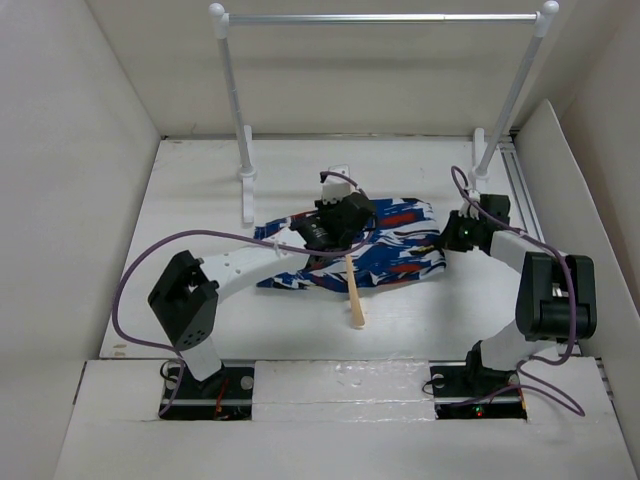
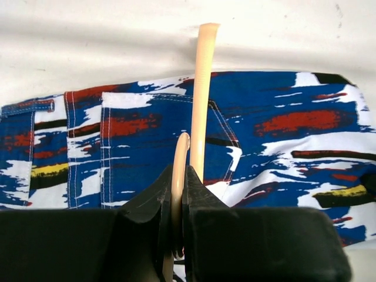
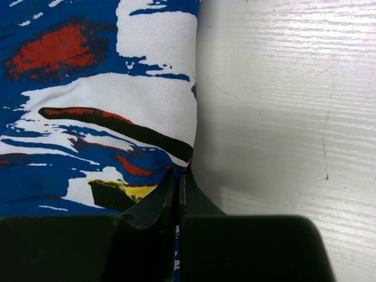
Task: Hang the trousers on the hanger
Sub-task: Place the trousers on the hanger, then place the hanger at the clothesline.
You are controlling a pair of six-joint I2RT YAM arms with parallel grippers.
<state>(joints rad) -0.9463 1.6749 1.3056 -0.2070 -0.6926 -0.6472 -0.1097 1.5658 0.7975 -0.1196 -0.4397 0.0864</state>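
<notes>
The trousers (image 1: 395, 243), blue and white with red, black and yellow dashes, lie spread flat on the white table. The tan hanger (image 1: 354, 296) is held up partly over them, one arm poking out toward the near edge. My left gripper (image 1: 328, 228) hovers over the trousers' left part, shut on a curved piece of the hanger (image 2: 202, 88). In the left wrist view the trousers (image 2: 117, 135) fill the space behind the left gripper (image 2: 180, 171). At the trousers' right edge my right gripper (image 1: 448, 238) is shut, pinching the fabric. The right wrist view shows the right gripper (image 3: 179, 176) nipping the hem of the trousers (image 3: 88, 117).
A white-posted metal rail rack (image 1: 380, 18) stands at the back, its feet (image 1: 246, 178) on the table. White walls enclose the table on the left, right and rear. A purple cable (image 1: 150, 260) loops off the left arm.
</notes>
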